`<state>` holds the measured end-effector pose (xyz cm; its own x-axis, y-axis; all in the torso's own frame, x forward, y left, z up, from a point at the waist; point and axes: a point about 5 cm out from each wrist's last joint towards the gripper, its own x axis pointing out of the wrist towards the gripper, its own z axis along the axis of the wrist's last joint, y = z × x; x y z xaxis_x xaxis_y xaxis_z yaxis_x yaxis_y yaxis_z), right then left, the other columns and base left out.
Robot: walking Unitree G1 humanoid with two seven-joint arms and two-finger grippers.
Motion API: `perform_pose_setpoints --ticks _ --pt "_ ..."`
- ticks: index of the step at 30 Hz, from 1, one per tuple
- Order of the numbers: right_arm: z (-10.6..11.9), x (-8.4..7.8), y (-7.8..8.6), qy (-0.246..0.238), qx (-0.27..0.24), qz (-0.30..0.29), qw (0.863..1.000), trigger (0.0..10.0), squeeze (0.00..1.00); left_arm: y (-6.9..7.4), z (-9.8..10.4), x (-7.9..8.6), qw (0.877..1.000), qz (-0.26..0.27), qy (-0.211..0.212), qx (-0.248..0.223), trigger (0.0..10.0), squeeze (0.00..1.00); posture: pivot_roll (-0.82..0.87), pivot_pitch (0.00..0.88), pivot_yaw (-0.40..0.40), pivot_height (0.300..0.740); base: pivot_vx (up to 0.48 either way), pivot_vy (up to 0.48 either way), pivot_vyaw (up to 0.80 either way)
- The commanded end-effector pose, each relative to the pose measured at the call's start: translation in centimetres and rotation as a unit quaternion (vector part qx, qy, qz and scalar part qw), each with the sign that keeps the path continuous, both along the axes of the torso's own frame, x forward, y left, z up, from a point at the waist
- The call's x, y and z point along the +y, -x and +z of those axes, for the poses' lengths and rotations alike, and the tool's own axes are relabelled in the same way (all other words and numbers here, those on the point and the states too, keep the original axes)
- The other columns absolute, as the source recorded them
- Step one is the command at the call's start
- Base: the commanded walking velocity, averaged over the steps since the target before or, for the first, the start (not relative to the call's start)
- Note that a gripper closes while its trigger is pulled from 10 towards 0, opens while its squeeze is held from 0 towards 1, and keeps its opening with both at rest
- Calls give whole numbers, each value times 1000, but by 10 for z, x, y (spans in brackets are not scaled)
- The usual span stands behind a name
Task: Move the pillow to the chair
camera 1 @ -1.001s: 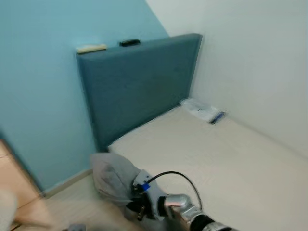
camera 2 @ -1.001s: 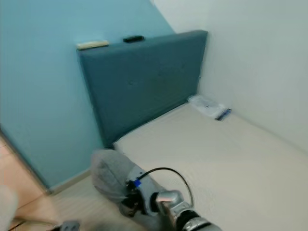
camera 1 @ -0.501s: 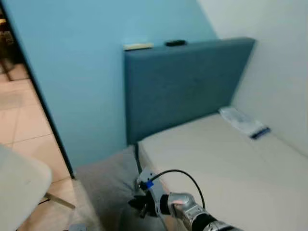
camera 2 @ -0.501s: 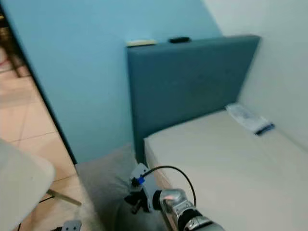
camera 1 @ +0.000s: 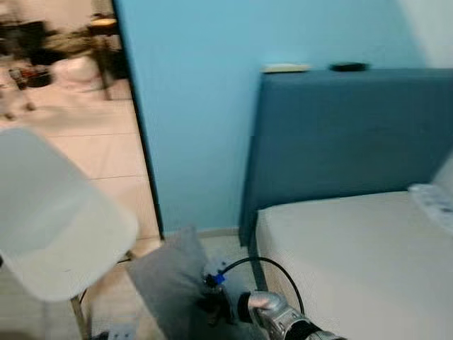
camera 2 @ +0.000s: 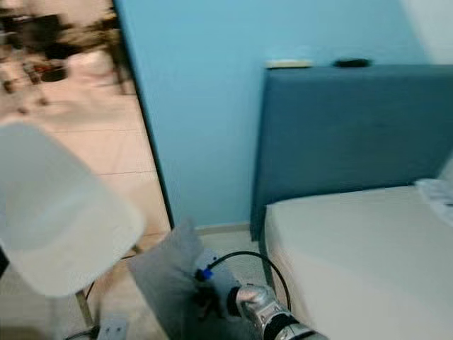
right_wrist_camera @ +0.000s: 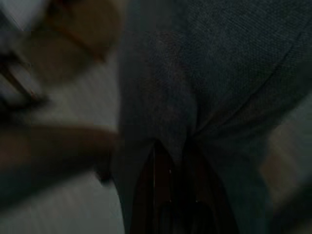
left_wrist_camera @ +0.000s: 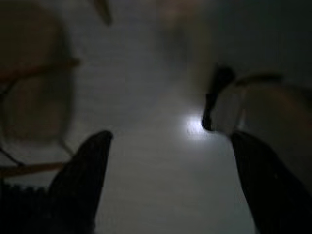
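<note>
The grey pillow (camera 1: 170, 283) is held up off the floor by the right gripper (camera 1: 214, 306), whose black fingers are pinched into its bunched fabric, near the low centre of the scene. It hangs between the white chair (camera 1: 53, 216) on the left and the bed (camera 1: 361, 262) on the right, close to the blue headboard (camera 1: 347, 134). The left gripper (left_wrist_camera: 168, 183) is seen with its fingers spread apart above the floor, gripping nothing.

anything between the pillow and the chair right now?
Nothing but bare tiled floor, seen in the left eye view. The gray pillow, pinched by the right gripper, hangs beside the white chair.
</note>
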<state>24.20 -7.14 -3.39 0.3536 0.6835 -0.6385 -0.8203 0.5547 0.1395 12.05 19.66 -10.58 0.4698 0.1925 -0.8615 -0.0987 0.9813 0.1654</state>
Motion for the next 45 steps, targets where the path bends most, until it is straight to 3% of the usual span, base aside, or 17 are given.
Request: perform_pose_setpoints --ticks 1,11,15,25,35,38,40,45 --pt "-2 0 1 22 -10 0 1000 10000 0 0 -1 -4 1000 -10 7 4 10000 0 29 0 -67 740 0 0 744" --pt "-26 -31 22 75 41 -81 993 10000 0 2 -2 -8 1000 -16 13 10 10000 0 23 6 -63 740 0 0 754" --pt "-33 -37 33 106 43 -67 991 10000 0 4 -3 -8 1000 -16 15 13 10000 0 24 12 -64 740 0 0 756" --pt "-32 -36 31 103 42 -77 991 10000 0 4 -3 -8 1000 -15 20 14 10000 0 24 2 -65 740 0 0 756" --pt "-31 -34 30 104 31 -72 992 10000 0 -5 0 -12 999 1 37 -4 10000 0 24 4 -68 740 0 0 755" --pt "-28 -32 24 103 14 -90 991 10000 0 -8 0 -14 999 1 42 -9 10000 0 23 6 -68 740 0 0 383" --pt "-23 -27 18 121 -23 -55 991 10000 0 -12 1 -16 999 -9 45 -12 10000 0 18 8 -69 740 0 0 0" --pt "-19 -22 12 109 -33 -53 992 10000 0 -10 1 -16 999 -23 41 -2 10000 0 15 0 -73 740 0 -220 0"
